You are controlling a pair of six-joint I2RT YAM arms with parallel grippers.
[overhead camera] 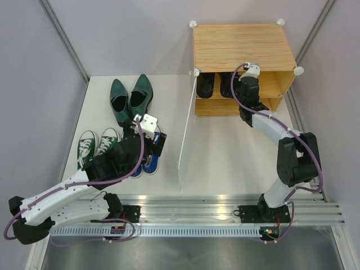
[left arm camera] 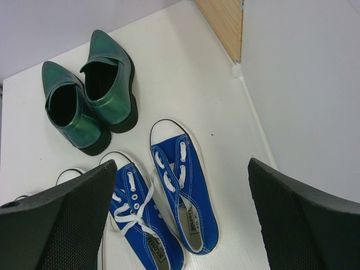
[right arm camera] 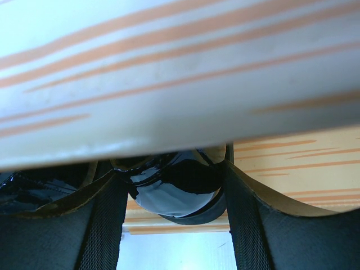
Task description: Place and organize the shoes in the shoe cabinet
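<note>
Glossy black shoe (right arm camera: 169, 194) sits on the cabinet (overhead camera: 242, 45) upper shelf, close under its top board; right tool (overhead camera: 247, 84) grips it; door (overhead camera: 188, 129) swung wide, open tabletop (overhead camera: 225, 152) in front; left tool (left arm camera: 181, 166) gapes above blue sneakers (left arm camera: 188, 202).

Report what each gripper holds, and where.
Left gripper: nothing, open above the blue sneakers. Right gripper: black dress shoe, clasped across its rounded end, at the shoe cabinet.

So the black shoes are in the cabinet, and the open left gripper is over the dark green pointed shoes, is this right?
Not quite: the open left gripper is over the blue sneakers, as the left wrist view shows; the dark green pointed shoes lie beyond them. The black shoes are indeed in the cabinet.
</note>
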